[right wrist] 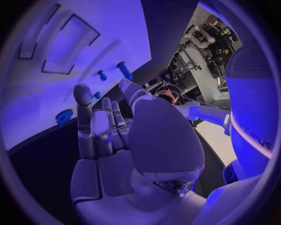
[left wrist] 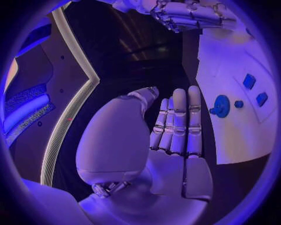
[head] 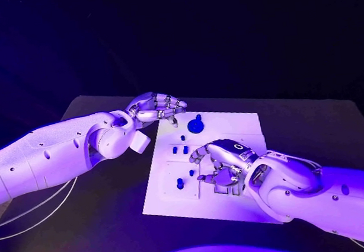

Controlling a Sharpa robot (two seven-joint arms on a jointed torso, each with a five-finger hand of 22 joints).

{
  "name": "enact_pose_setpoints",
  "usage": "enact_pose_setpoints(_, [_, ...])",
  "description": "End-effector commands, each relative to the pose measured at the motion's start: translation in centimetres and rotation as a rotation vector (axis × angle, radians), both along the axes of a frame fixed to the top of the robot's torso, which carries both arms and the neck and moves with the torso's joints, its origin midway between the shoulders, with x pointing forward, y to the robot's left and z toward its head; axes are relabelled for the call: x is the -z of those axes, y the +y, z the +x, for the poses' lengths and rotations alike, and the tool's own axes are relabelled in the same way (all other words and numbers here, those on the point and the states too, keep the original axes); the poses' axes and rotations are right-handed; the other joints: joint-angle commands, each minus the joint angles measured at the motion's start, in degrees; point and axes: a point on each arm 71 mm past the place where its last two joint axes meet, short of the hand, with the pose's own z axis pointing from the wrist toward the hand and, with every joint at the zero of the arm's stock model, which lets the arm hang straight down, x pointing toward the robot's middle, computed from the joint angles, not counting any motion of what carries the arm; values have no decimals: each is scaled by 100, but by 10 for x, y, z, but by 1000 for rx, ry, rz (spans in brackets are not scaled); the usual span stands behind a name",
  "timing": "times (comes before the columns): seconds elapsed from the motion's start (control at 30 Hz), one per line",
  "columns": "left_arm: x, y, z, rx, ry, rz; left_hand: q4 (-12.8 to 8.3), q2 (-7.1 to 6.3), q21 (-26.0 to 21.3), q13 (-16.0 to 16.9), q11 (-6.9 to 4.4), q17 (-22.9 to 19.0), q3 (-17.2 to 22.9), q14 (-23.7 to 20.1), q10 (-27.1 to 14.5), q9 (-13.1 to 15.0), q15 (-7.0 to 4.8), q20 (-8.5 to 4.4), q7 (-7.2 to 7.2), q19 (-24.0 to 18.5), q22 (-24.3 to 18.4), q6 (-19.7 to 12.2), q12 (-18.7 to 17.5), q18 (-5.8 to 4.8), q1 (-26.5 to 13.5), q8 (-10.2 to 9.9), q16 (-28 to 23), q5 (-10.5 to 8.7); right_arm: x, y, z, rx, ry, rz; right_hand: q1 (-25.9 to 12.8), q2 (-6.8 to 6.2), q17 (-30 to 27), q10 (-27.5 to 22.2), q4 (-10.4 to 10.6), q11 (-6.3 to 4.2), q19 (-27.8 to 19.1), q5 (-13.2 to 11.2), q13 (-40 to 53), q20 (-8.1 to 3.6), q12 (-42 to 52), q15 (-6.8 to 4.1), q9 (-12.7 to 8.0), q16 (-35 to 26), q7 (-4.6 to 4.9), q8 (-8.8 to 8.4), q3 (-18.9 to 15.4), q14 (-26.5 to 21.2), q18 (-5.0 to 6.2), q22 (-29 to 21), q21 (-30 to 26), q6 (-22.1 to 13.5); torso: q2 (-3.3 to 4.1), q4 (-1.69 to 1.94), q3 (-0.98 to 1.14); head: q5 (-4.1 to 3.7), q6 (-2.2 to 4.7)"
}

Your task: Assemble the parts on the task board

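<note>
Both hands (head: 156, 108) (head: 224, 161) empty, fingers apart; blue parts (head: 195, 125) on task board (head: 233, 124) between them.

One white task board (head: 233, 124) lay on one black table (head: 88, 229), near the middle of the head view. Two white arms entered that frame, one from the left edge and one from the lower right, each ending in one silver hand: the left hand (head: 156, 108) above the board's upper left corner, the right hand (head: 224, 161) over the board's centre. On the board, six blue parts could be counted: one large round part (head: 197, 124) at the upper middle and five small parts (head: 177, 151) down its left half. Others may have been hidden beneath the right hand.
</note>
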Motion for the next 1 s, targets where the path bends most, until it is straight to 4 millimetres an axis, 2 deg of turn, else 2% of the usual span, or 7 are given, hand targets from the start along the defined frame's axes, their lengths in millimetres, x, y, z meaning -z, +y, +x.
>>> enact_pose_setpoints(0.03, [-1,0,0,9,-5,-12,7,35,-27,-5,-7,-5,-31,-27,-36,-7,13,34,2,3,-5,-22,-29,79,-20,30,-28,-7,-13,-23,13,82,108,130,16,47,19,384,96,-31,110,14,-40,-38,98,-28,-45,23,3,-37,206,84,-12,53,112,80,-18,-8,-5,-183,70])
enact_pose_setpoints(0.2, [-1,1,0,3,-6,-11,7,35,-27,-5,-7,-5,-31,-27,-36,-7,13,34,2,3,-5,-22,-29,79,-20,30,-28,-7,-23,-71,29,218,196,175,-117,-72,213,1106,261,-138,361,2,-36,-113,147,-119,-103,101,-35,-86,642,259,-76,221,506,193,-43,-32,-6,-422,107])
enact_pose_setpoints(0.33, [0,0,-1,3,-6,-13,7,35,-27,-5,-7,-5,-31,-27,-36,-7,13,34,2,3,-5,-22,-29,79,-20,30,-28,-7,-22,-104,34,300,236,137,-344,-188,948,2133,375,-437,900,-29,848,-341,1493,-376,8,378,-259,201,613,603,-257,636,1577,549,-68,-44,-2,-719,41])
enact_pose_setpoints(0.5, [1,1,-2,2,-5,-14,6,32,-34,-7,-6,-5,-34,-31,-41,-8,13,35,3,3,-9,-30,-29,80,-15,30,-31,-6,-15,-140,28,393,295,35,-689,-161,2227,3104,756,-490,1293,-18,5933,-393,5178,-444,245,944,-341,702,250,894,-437,1099,2584,472,-92,-73,11,-1005,-23])
enact_pose_setpoints(0.57, [2,1,-2,2,-4,-14,6,32,-34,-7,-6,-5,-34,-31,-41,-8,13,35,3,3,-9,-30,-29,80,-15,30,-31,-6,-14,-150,26,423,302,8,-854,-145,2649,3492,970,-500,1420,-28,6858,-412,5651,-427,305,1107,-364,863,60,974,-496,1280,2996,481,-97,-84,15,-1066,-34])
enact_pose_setpoints(0.77, [3,-1,-2,7,-1,-14,3,34,-36,-8,-7,-6,-33,-33,-41,-9,13,35,3,4,-11,-33,-28,80,-8,30,-33,-4,-7,-169,17,504,314,-59,-1163,-66,3092,3863,1036,-530,1560,-31,7649,-433,6007,-453,362,1265,-415,1074,-389,1055,-573,1497,3479,480,-103,-77,3,-1160,-59])
enact_pose_setpoints(1.0, [5,-1,-3,7,3,-14,3,34,-36,-8,-7,-6,-33,-33,-41,-9,13,35,3,4,-11,-33,-28,80,-8,30,-33,-4,4,-175,3,559,347,-98,-1354,27,3217,3912,1044,-542,1614,-35,7747,-442,6034,-458,336,1304,-421,1081,-642,1077,-603,1575,3658,447,-111,-67,1,-1095,-75])
